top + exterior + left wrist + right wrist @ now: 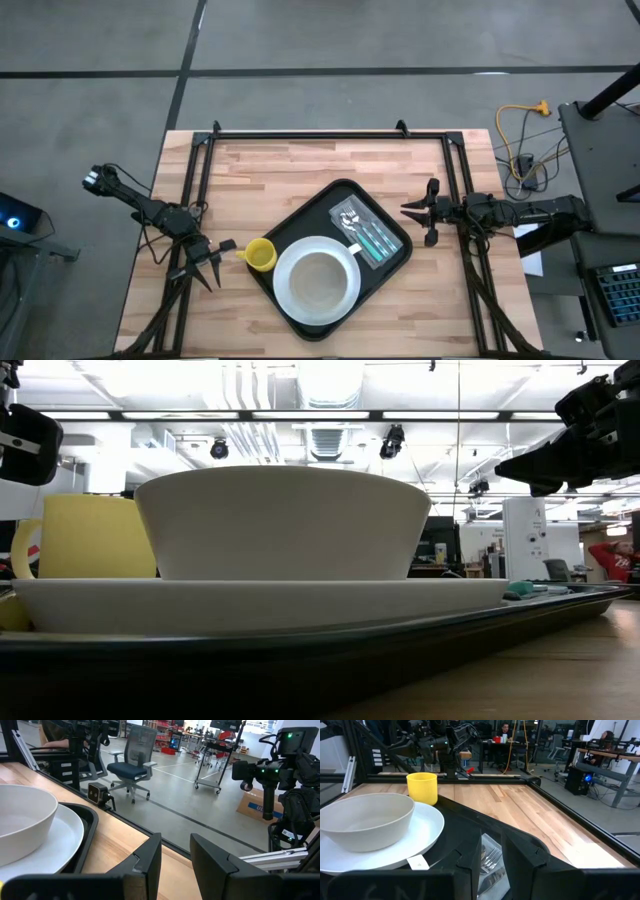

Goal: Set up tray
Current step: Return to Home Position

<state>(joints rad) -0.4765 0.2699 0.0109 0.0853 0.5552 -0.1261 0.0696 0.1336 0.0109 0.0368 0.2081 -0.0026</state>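
The black tray [308, 216] lies slantwise at mid-table, also seen as the tray [465, 820]. On it rests a white plate [340, 300] carrying a white bowl [316, 278], and a clear packet of teal-handled cutlery [366, 233] lies flat on its right part. A yellow cup [260, 255] stands upright on the tray's left corner. My left gripper [215, 262] is open just left of the cup and touches nothing. My right gripper [408, 210] is open just right of the tray, beside the cutlery.
A black frame of rails [330, 133] runs along the far edge and down both sides of the wooden table. Bare wood [290, 170] lies between the tray and the far rail. Cables [520, 140] and equipment sit off the table's right side.
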